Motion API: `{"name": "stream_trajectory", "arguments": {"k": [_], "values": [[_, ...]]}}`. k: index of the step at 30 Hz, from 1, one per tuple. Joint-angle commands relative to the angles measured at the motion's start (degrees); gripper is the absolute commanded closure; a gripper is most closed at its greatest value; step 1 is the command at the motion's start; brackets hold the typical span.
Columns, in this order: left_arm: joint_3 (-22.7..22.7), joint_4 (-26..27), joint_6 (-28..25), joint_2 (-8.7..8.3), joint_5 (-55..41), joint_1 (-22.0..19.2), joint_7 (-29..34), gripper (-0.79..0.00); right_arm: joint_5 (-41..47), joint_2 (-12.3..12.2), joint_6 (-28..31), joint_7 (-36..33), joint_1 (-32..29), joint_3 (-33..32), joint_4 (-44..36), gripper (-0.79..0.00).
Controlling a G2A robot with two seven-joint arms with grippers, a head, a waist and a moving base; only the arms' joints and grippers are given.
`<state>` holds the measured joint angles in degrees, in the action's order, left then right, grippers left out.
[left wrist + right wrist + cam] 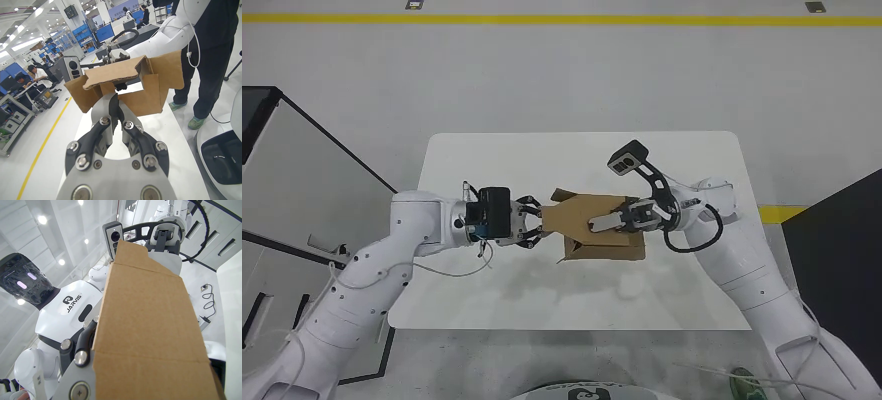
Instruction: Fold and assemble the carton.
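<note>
Over the middle of the white worktop (pixel 682 290), between the two arms, sits the carton (pixel 582 210). It is a half-formed shell of brown card, and I cannot tell whether its lower edge rests on the surface or hangs just above it. The left arm (pixel 422 225) comes in from the left, and its jaws are drawn together at the carton's left edge. They appear to nip the rim of a lower panel, though the card between the pads is hard to make out. The right arm (pixel 712 215) comes in from the right, and its jaws pinch the upper panel, one finger on top and one beneath.

From the left wrist, the body of the carton looks opened into a rough tube. One flap (pixel 75 91) splays out on one side and another flap (pixel 170 70) on the opposite side, neither folded in.

The step in hand seems to be squaring up the body while both arms hold it. The next move probably calls for one arm to keep its hold firm. The other would let go and press a loose flap inward along its crease, without crushing the open tube.
</note>
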<state>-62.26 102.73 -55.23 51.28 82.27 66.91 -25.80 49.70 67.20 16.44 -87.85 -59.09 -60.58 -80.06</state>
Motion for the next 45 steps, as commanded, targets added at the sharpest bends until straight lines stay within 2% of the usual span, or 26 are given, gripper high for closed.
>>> {"name": "stream_trajectory", "arguments": {"k": [1,19,24,33,45], "values": [[-0.69,0.02,-0.05,-0.10,-0.23,0.32,-0.11,0.000,-0.19,-0.09,0.14,0.14,-0.27,-0.64,-0.09,0.000],[-4.96,-0.07,0.08,-0.59,-1.38,2.97,-0.82,0.000,-1.06,-0.20,1.97,1.97,-1.35,-3.39,-0.79,0.000],[-5.37,-0.32,-1.96,-0.66,-2.14,3.36,-1.92,0.000,-0.99,-0.15,2.18,2.18,-1.43,-3.72,-0.18,0.000],[-2.53,-0.18,-2.77,-0.80,-0.56,2.32,-5.56,0.000,-1.03,0.09,2.12,2.12,-0.81,-3.55,0.87,0.000],[-0.19,-1.64,-2.75,-0.08,-0.05,0.01,-6.58,0.000,0.29,0.84,0.48,0.48,0.19,-1.65,1.32,0.000]]}}
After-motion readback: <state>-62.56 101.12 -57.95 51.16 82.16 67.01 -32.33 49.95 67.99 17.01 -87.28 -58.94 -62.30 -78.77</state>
